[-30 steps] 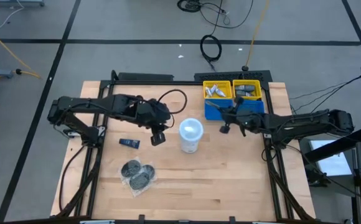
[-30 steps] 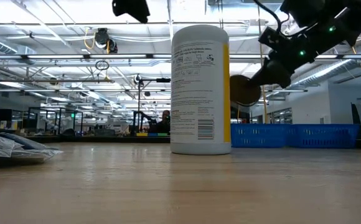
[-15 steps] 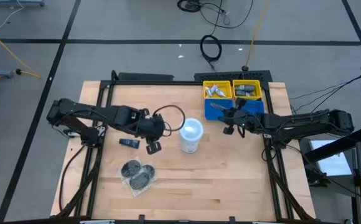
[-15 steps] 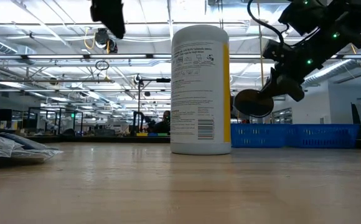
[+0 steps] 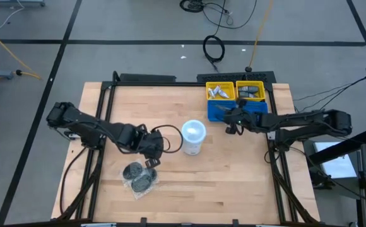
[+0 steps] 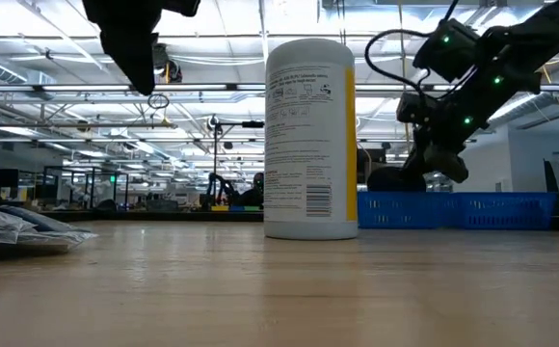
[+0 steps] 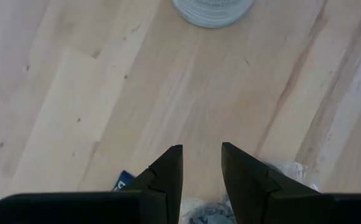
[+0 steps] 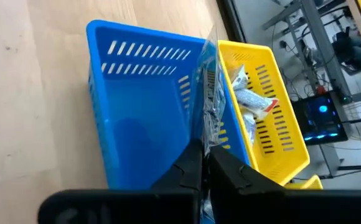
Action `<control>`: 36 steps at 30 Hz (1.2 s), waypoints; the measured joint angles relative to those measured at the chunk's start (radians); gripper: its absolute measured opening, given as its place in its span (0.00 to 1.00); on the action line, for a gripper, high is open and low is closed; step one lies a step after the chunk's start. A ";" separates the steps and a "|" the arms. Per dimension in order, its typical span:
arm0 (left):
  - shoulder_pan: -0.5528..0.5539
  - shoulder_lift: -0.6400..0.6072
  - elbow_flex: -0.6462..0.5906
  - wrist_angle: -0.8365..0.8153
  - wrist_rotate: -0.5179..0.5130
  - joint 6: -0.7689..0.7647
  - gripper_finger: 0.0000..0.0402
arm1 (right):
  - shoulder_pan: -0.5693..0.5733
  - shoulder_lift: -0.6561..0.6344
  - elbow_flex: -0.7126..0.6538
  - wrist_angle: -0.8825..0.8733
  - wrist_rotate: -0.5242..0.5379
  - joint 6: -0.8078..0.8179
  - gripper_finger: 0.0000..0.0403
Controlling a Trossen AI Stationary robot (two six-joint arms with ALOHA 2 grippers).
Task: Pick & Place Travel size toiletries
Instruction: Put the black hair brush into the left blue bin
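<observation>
Three dark round discs in clear wrap (image 5: 139, 176) lie flat on the wood at the near left. My left gripper (image 5: 151, 161) hangs well above them, pointing down. In its wrist view the fingers (image 7: 202, 163) stand open with nothing between them; a dark mini bottle (image 7: 123, 181) and the wrapped discs (image 7: 284, 172) show beside them. My right gripper (image 5: 233, 123) is at the blue bin (image 5: 241, 111), shut on another clear-wrapped disc (image 6: 392, 178). My right gripper pinches the disc's clear wrapper (image 8: 210, 127) between its two fingers (image 8: 190, 167), coming slanting down from the table's right. The wrapper sticks out past the fingertips, edge-on over the blue bin's wall. The dark disc hangs clear of the table.
A tall white tub with a pale lid (image 5: 194, 137) stands upright mid-table between the arms. Two yellow bins (image 5: 221, 91) (image 5: 251, 91) with small tubes and bottles sit behind the blue bin at the far right. Bare wood stretches along the near side.
My left gripper has come down and toward the near left, from beside the tub to well above the wrapped discs, turning as it went. My right gripper has tipped downward and sunk with its disc toward the blue bin.
</observation>
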 joint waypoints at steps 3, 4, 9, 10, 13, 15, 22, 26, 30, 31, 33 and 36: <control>-0.016 -0.001 -0.003 0.001 -0.003 -0.023 0.26 | -0.012 0.035 0.000 0.049 0.001 -0.025 0.01; -0.022 -0.001 -0.004 0.001 -0.003 -0.029 0.26 | -0.013 0.042 0.000 0.057 0.000 -0.029 0.02; -0.043 -0.001 -0.004 0.001 -0.004 -0.043 0.26 | -0.013 0.055 -0.001 0.078 0.000 -0.047 0.08; -0.046 -0.001 -0.004 0.001 -0.004 -0.044 0.26 | -0.013 0.055 -0.001 0.079 0.000 -0.063 0.09; -0.050 -0.001 -0.004 0.000 -0.004 -0.047 0.26 | -0.013 0.055 -0.001 0.085 0.000 -0.086 0.13; -0.051 -0.001 -0.004 0.001 -0.004 -0.053 0.26 | -0.013 0.055 -0.001 0.091 0.000 -0.087 0.16; -0.054 -0.001 -0.004 -0.002 -0.011 -0.071 0.26 | -0.011 0.055 -0.001 0.124 0.000 -0.106 0.30; -0.055 -0.001 -0.004 -0.014 -0.002 -0.100 0.26 | -0.004 0.055 -0.001 0.164 0.002 -0.108 0.38; -0.067 -0.001 -0.004 -0.018 0.032 -0.112 0.26 | 0.029 0.050 -0.001 0.209 0.003 -0.132 0.46; -0.072 -0.001 -0.004 -0.018 0.042 -0.116 0.26 | 0.038 0.045 -0.001 0.220 0.003 -0.133 0.47; -0.083 -0.001 -0.004 -0.019 0.065 -0.132 0.26 | 0.057 0.033 -0.001 0.248 0.004 -0.134 0.50; -0.101 -0.001 -0.004 -0.026 0.088 -0.163 0.26 | 0.073 0.006 -0.001 0.275 0.009 -0.139 0.53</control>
